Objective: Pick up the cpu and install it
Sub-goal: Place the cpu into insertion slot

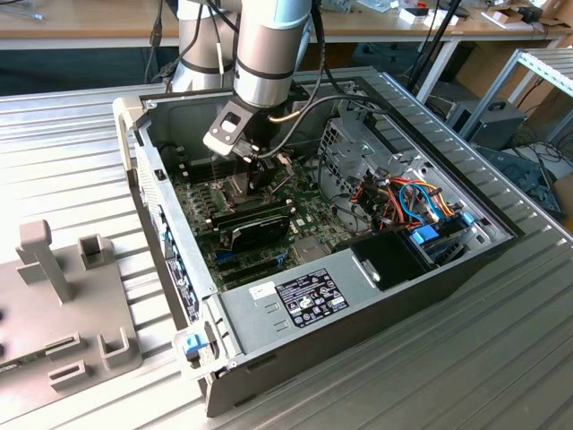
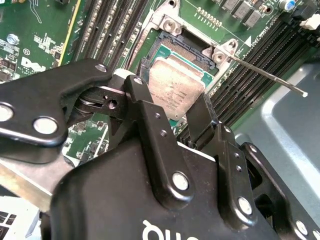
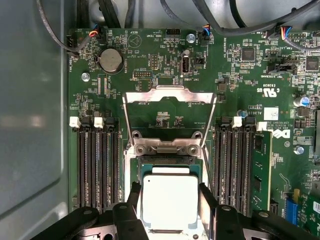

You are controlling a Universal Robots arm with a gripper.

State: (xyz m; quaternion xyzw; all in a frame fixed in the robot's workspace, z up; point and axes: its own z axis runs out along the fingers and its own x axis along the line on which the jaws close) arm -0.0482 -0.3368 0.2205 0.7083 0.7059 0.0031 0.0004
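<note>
You had the gripper (image 3: 169,186) pinching one cpu (image 3: 170,202) between its two fingers (image 3: 207,200), one open socket (image 3: 170,164) directly beneath it, one hinged frame (image 3: 170,93) raised beyond.

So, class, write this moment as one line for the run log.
gripper: shut on cpu | cpu: over socket | load frame: hinged open

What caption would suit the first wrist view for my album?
Gripper holding the cpu at the open socket on the motherboard.
</note>
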